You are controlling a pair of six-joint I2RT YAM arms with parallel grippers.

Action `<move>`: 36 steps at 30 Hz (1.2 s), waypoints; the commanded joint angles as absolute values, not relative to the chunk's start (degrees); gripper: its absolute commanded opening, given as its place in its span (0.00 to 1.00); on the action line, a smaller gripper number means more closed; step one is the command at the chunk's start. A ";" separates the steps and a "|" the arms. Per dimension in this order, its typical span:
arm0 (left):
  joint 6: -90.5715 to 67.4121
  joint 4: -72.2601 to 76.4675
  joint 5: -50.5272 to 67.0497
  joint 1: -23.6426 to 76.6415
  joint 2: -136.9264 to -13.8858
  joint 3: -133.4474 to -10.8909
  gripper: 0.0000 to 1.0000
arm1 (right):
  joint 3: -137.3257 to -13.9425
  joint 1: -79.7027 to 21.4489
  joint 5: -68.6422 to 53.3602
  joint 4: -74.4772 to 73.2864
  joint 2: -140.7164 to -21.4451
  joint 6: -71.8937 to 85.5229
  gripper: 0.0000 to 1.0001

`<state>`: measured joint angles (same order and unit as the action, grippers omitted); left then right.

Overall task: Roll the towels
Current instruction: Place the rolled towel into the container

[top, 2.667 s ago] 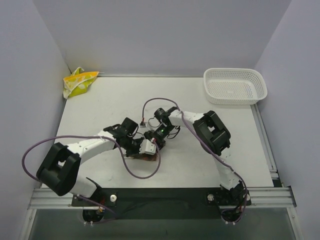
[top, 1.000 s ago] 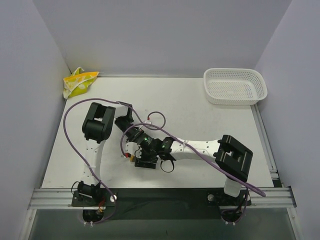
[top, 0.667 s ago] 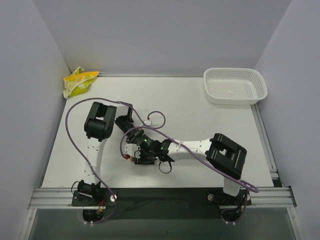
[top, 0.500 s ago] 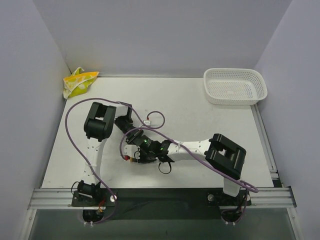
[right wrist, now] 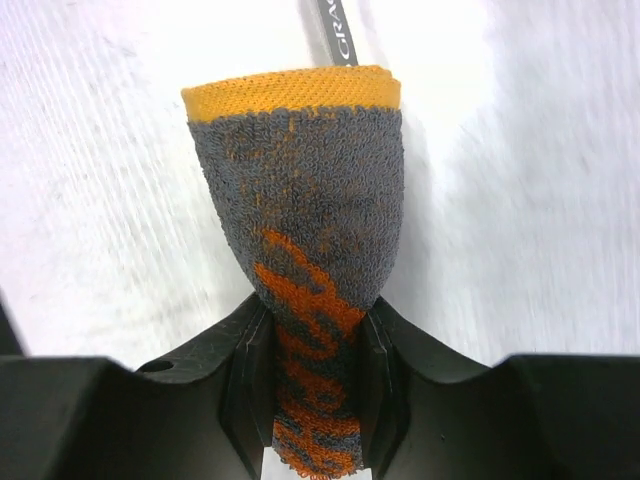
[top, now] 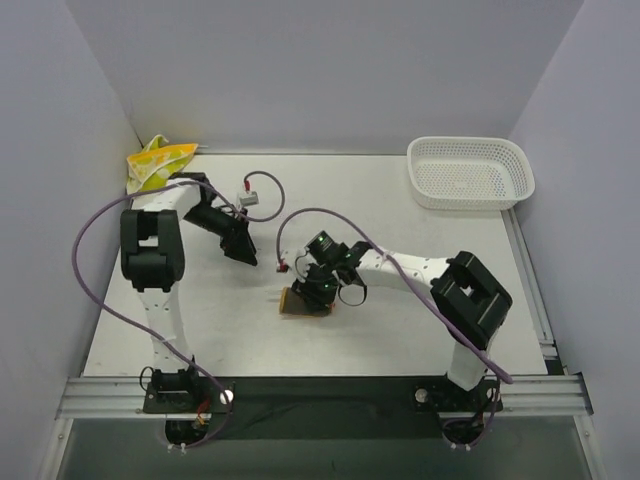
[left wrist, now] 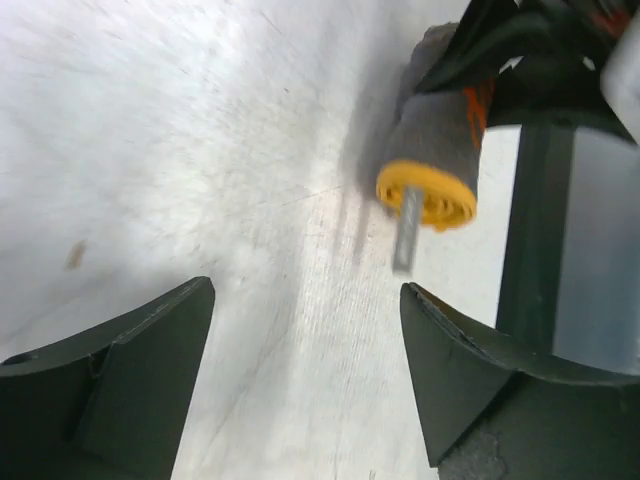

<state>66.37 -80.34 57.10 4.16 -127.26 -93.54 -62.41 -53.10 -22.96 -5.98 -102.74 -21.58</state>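
Observation:
The grey towel [right wrist: 300, 190] with its orange pattern is rolled into a tight cylinder, and my right gripper [right wrist: 315, 385] is shut on one end of it. From above, that roll [top: 296, 301] lies near the table's middle front under the right gripper [top: 314, 289]. My left gripper [top: 246, 256] stands open a little to the left of it, with nothing between its fingers. In the left wrist view the roll's orange end [left wrist: 427, 195] lies ahead of the open left gripper [left wrist: 306, 300]. The pale yellow towel [top: 156, 165] lies crumpled in the back left corner.
A white mesh basket [top: 470, 171] stands at the back right. Purple cables loop over both arms. Grey walls close in the table on the left, back and right. A metal rail [top: 320, 392] runs along the near edge.
My left gripper has let go of the roll, opened and swung back to the left. The right gripper has shut on the grey towel, almost in the same place.

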 commanded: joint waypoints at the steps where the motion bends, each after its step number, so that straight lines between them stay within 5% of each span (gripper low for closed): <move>1: 63.75 -88.08 59.50 1.41 -115.43 -96.33 0.86 | -67.49 -44.59 -34.96 -18.71 -98.80 -10.82 0.00; 3: 60.22 -83.60 59.50 1.23 -111.99 -95.28 0.97 | -71.35 -40.89 -38.47 -21.70 -98.35 -6.95 0.00; 12: 47.73 -76.21 63.63 2.20 -98.88 -90.71 0.97 | -89.79 -13.85 -37.89 -28.04 -98.87 -2.64 0.00; 19: 39.12 -68.57 63.72 3.08 -95.27 -85.87 0.97 | -107.28 1.65 -29.72 -27.16 -110.28 0.00 0.00; 36: 31.90 -58.71 60.03 3.34 -92.63 -74.71 0.97 | -118.73 6.42 -17.58 -16.26 -131.99 3.25 0.00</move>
<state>33.12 -62.39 60.49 3.07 -94.65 -74.59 -114.15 6.66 -20.21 -20.40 -131.26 0.93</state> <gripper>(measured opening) 0.972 0.302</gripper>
